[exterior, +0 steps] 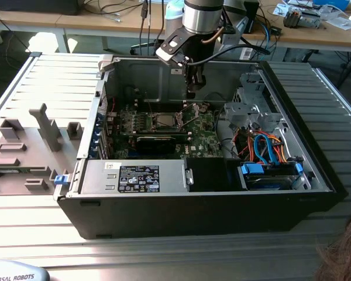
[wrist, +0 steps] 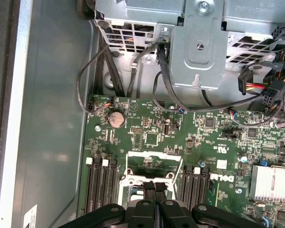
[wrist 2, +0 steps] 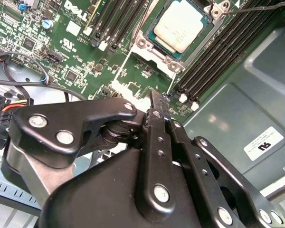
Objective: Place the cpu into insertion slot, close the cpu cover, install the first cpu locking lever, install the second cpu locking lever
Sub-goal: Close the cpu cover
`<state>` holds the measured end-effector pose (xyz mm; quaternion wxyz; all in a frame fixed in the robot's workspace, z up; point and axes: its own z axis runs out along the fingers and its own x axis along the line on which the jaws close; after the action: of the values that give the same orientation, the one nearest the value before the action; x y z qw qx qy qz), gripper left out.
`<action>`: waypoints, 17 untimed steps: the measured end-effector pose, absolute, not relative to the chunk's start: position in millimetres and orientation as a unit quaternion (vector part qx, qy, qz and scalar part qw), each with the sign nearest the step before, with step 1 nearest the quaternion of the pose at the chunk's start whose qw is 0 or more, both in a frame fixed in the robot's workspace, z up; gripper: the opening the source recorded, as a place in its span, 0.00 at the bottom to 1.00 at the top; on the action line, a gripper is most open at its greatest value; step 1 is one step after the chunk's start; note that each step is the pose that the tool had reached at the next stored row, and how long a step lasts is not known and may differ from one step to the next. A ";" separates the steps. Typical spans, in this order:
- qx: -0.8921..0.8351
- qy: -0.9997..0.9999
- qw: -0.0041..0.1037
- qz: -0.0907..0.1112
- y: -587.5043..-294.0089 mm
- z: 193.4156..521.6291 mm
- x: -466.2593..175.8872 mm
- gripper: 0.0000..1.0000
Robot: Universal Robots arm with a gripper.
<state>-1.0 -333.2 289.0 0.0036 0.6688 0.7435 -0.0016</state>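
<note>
Open computer case (exterior: 181, 211) on the ribbed metal bench (exterior: 41, 76); we see the arm reach down into it from the far side. The claw (wrist 2: 156, 96) hangs above the green motherboard (wrist: 149, 135), close by the processor socket. Its two fingers are pressed together tip to tip, and we find nothing held between them. The cpu (wrist 2: 180, 24) sits flat in the socket, silver-grey top up, square with the bracket around it and apart from the claw. The cpu cover (wrist: 149, 177) looks to us raised on its hinge at the socket edge nearest the drive cage (wrist: 199, 47), not lying over the chip; in the second wrist view the chip's whole top is bare. One wire lever (wrist 2: 256, 6) runs off from a socket corner across the memory slots (wrist 2: 228, 47); we cannot tell whether it is latched. In the first wrist view the fingertips lie over the socket, between the two banks of memory slots, with a coin cell (wrist: 116, 118) and black cables (wrist: 133, 71) farther out towards the cage. In the exterior view a labelled power supply (exterior: 137, 175) sits along the case's near edge and blue and orange cables (exterior: 269, 149) bundle at the exterior view's right. Grey fixture blocks (exterior: 44, 126) stand on the bench at the exterior view's left, outside the case.
</note>
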 end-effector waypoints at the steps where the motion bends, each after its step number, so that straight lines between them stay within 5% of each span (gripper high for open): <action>1: 0.669 0.743 0.004 -0.002 -333.2 289.0 -0.3 0.11; 17: 0.669 0.743 0.004 -0.002 -333.2 289.0 10.4 0.11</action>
<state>10.4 -333.2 289.0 0.0042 0.6688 0.7435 -0.0022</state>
